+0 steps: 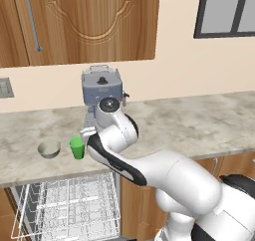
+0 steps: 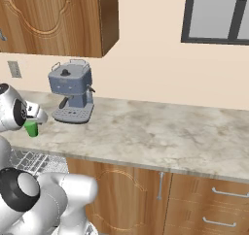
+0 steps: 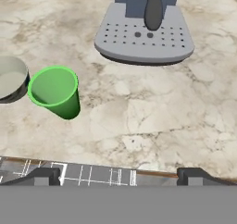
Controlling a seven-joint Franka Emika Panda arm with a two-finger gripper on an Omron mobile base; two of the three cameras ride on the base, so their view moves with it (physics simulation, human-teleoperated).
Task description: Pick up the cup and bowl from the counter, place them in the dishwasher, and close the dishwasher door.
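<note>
So the very first step is what's being dealt with here, by the look of it: nothing has been picked up yet. The claw is spread as wide as it goes and nothing is held in it. It's hovering over the front edge of the counter, with the cup off to one side of it rather than lined up between the tips. The cup is standing upright near the front edge, with the bowl just beside it toward the counter's left end, and the coffee machine parked behind them near the back edge. The dishwasher rack is pulled out below. Next, the claw probably needs to be shifted sideways over the cup, lowered around it and closed.
</note>
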